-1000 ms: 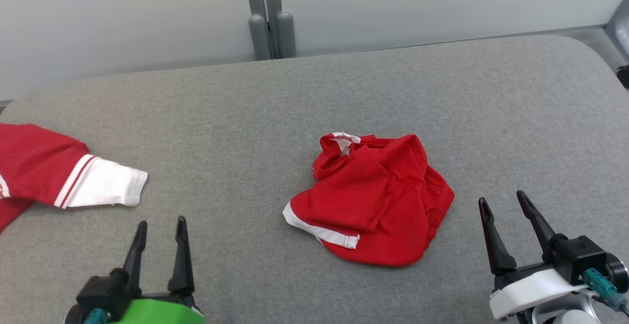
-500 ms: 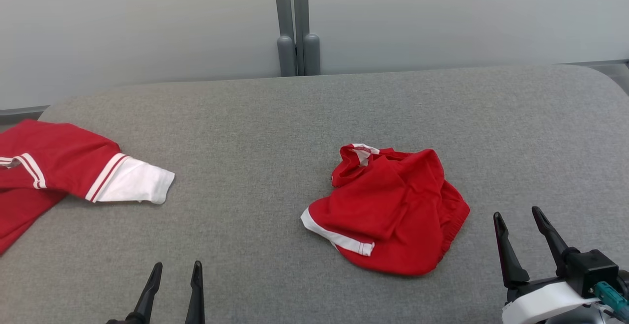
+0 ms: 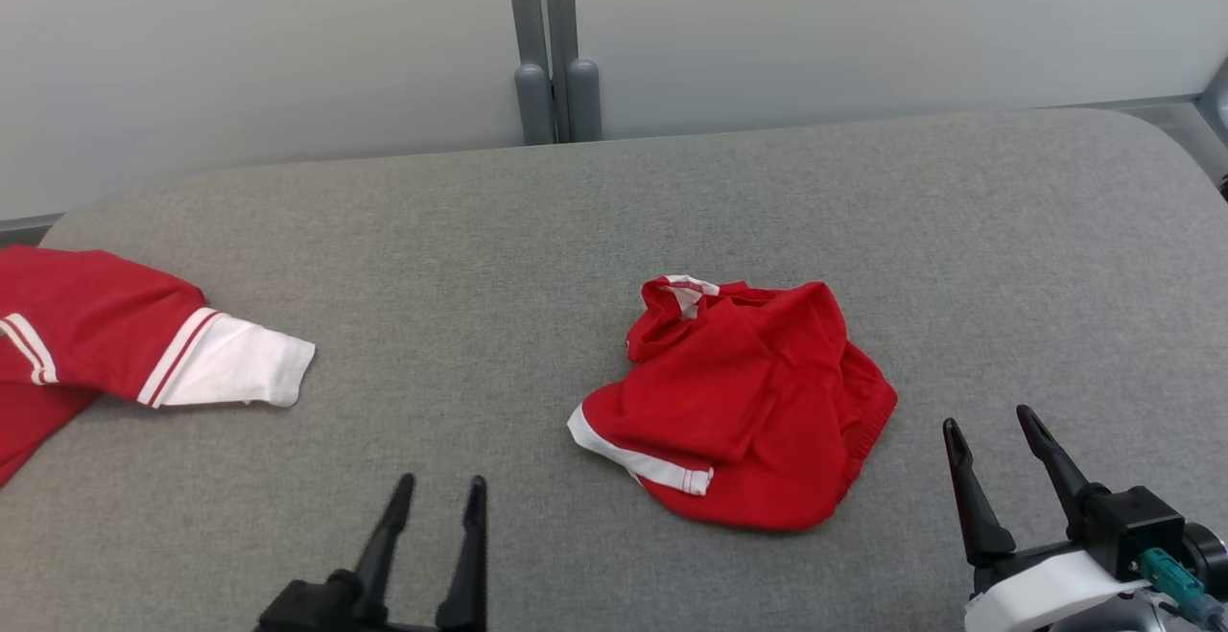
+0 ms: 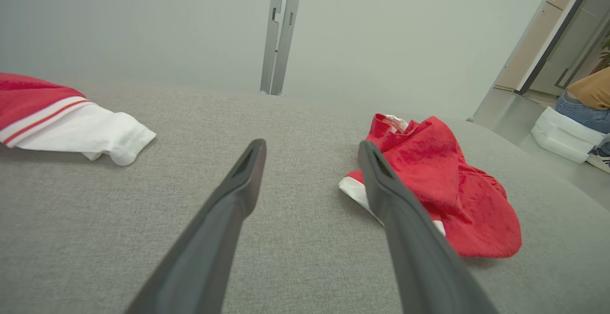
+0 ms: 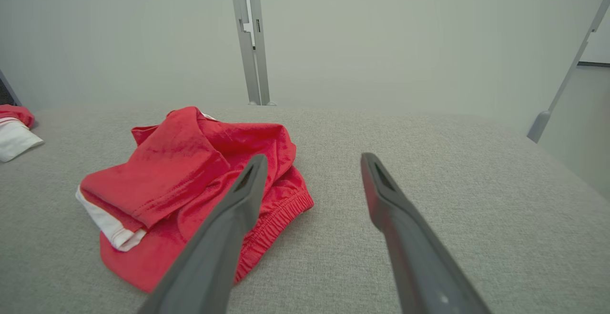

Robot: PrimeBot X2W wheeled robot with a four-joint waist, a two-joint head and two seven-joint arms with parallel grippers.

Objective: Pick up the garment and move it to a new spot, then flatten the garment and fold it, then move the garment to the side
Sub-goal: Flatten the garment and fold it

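- A red-and-white sleeve (image 3: 192,363) lies at the left edge of the grey table (image 3: 460,229). Its white cuff points inward, and it is well apart from everything else.
- My left gripper (image 3: 442,480) hovers over the near edge, left of centre. Its two dark fingers stand wide apart with nothing between them (bare grey cloth shows in the gap).
- The crumpled red garment (image 3: 748,392) sits a little right of the table's middle, bunched in a heap. A white-trimmed hem (image 3: 633,457) is turned toward the near edge, and an elastic waistband (image 5: 276,218) runs along its right side. Neither of my grippers touches it.
- My right gripper (image 3: 987,418) hangs by the near right corner, near the garment's right side. Its fingers are spread fully and hold nothing.
- Past the right edge, my left wrist view catches a person (image 4: 588,97) in jeans, low down.
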